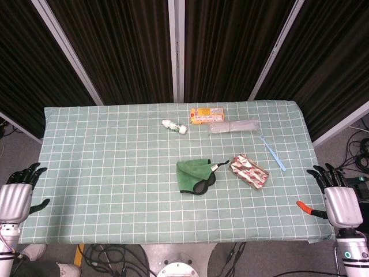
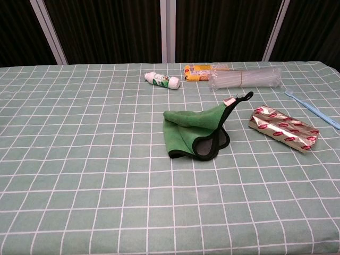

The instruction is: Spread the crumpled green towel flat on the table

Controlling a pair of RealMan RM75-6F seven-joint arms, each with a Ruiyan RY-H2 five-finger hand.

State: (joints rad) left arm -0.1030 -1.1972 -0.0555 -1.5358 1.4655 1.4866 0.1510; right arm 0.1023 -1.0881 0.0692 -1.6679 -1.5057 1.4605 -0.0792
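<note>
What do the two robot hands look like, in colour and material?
Only the head view shows them. The left hand and the right hand each have a silver metallic back and black fingers. The right hand has one orange-red tip; its wrist is grey with a small green light.

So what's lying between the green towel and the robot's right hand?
In the head view, a silver foil packet lies between the green towel and the right hand.
</note>
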